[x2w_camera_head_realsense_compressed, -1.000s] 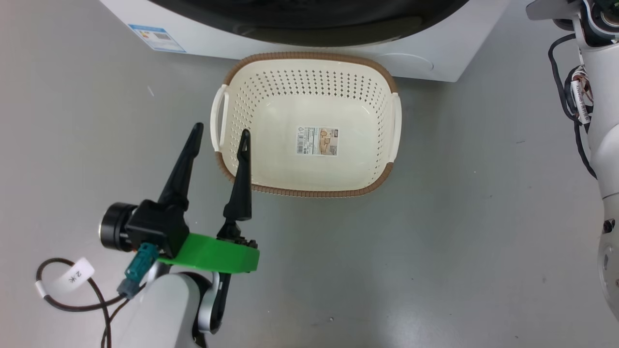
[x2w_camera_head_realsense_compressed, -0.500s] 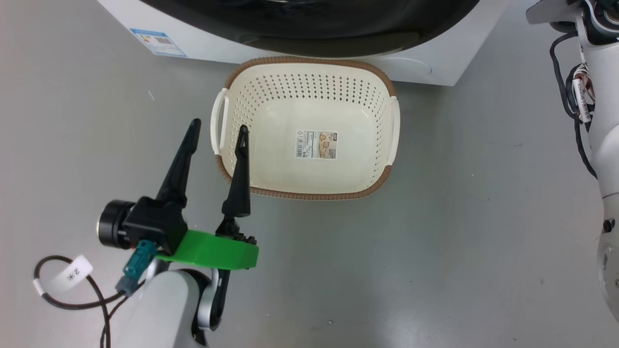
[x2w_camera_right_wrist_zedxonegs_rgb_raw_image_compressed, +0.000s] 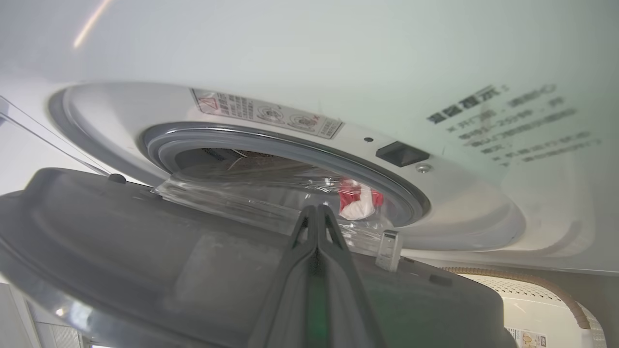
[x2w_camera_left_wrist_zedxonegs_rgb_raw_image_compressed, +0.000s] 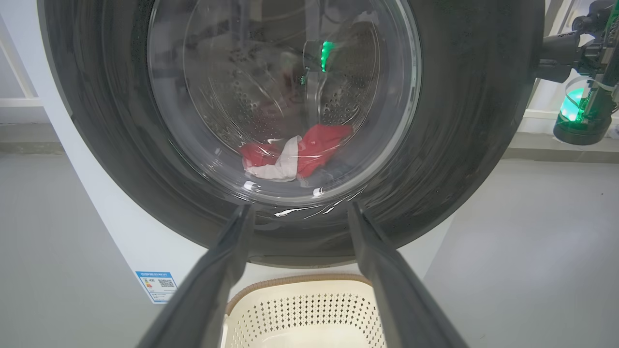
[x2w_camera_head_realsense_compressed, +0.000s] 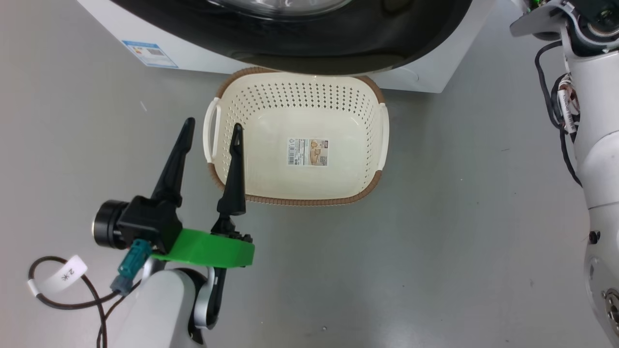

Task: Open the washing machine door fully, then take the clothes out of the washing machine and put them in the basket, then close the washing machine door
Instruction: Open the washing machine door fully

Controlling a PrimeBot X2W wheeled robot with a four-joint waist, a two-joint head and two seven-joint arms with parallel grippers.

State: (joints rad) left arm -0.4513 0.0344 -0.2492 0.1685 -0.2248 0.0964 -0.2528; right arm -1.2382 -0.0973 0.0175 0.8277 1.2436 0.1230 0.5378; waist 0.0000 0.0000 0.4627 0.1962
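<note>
One washing machine [x2w_camera_left_wrist_zedxonegs_rgb_raw_image_compressed: 121,229], one basket [x2w_camera_head_realsense_compressed: 300,201], one clothes bundle [x2w_camera_left_wrist_zedxonegs_rgb_raw_image_compressed: 295,154].

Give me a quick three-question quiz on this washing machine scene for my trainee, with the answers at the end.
1. True or false: the clothes already lie in the basket.
2. The left gripper has its jaws: A) open, gripping nothing; B) shut on a basket handle; C) shut on the clothes.
3. In the right wrist view, is the washing machine door latched shut or ajar?
Key: 1 false; 2 A; 3 ajar.
</note>
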